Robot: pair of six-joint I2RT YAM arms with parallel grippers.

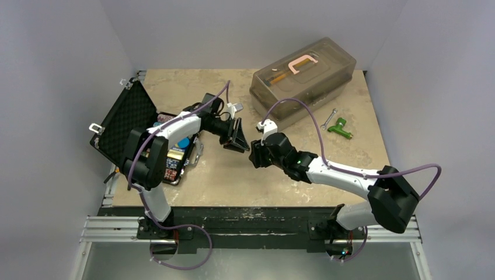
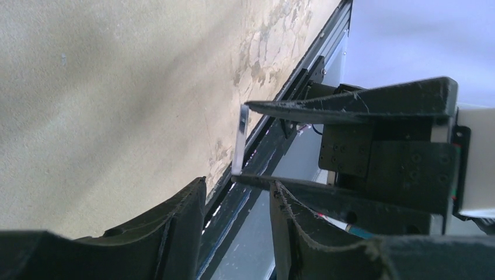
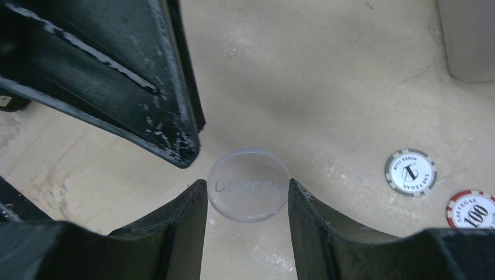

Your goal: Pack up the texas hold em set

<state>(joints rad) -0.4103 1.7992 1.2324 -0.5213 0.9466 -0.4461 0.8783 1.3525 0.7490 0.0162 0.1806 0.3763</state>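
Note:
The black briefcase (image 1: 125, 119) lies open at the left, lid raised, with rows of coloured chips (image 1: 175, 158) in its base. My right gripper (image 3: 246, 186) is shut on a clear round disc (image 3: 250, 169) with faint lettering, pinching its rim above the table. From the left wrist view that disc (image 2: 239, 140) shows edge-on between the right gripper's fingers (image 2: 350, 108). My left gripper (image 2: 236, 186) is open with nothing between its fingers, tips just short of the disc. The two grippers meet mid-table (image 1: 250, 149). Two loose chips lie on the table, one white-grey (image 3: 411, 172) and one red (image 3: 473, 209).
A translucent grey tub (image 1: 303, 79) with a pink handle on its lid stands at the back right. A wrench (image 1: 330, 118) and a green-handled tool (image 1: 340, 129) lie in front of it. The tub's corner (image 3: 467, 41) is close to the loose chips.

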